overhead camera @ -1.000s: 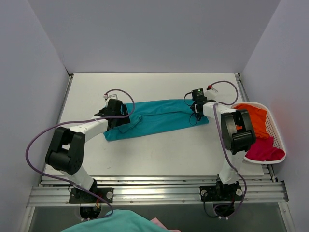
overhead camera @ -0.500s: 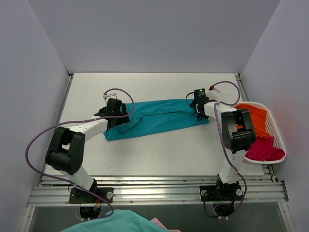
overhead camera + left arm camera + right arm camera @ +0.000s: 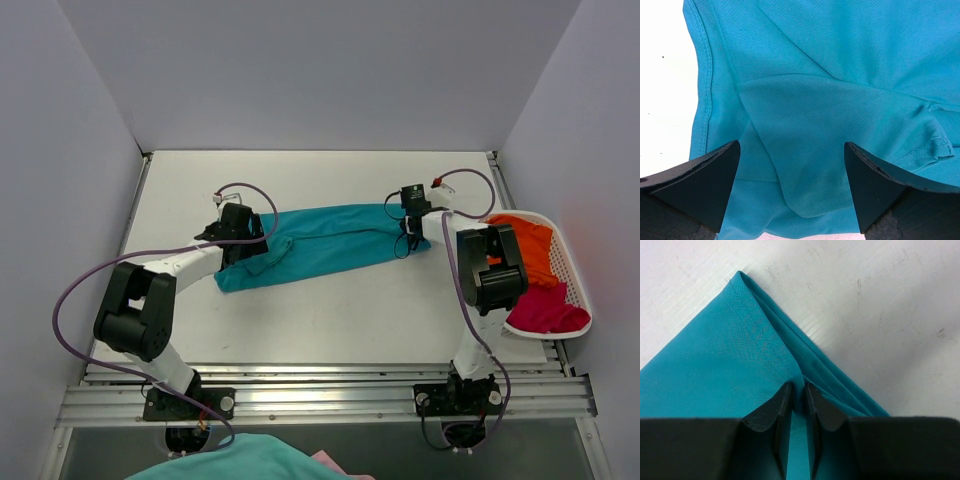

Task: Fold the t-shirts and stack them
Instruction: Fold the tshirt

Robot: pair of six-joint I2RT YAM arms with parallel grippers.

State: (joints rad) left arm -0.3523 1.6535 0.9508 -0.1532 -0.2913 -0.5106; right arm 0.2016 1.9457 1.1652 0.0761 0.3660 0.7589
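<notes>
Two grippers at teal shirt (image 3: 320,245), a long strip across table (image 3: 330,320): L gripper (image 3: 791,146) jaws wide apart over left end, holding nothing; R gripper (image 3: 799,387) pinched tight on right corner

We are pinching a stitched fold of the teal t-shirt (image 3: 715,360) in our right gripper (image 3: 799,390), its two dark fingers (image 3: 777,407) pressing nearly together at 6 o'clock. The cloth's layered corner is pointing toward 11 o'clock and lying on the scuffed white table (image 3: 875,300), which is filling 12 through 3 o'clock.
</notes>
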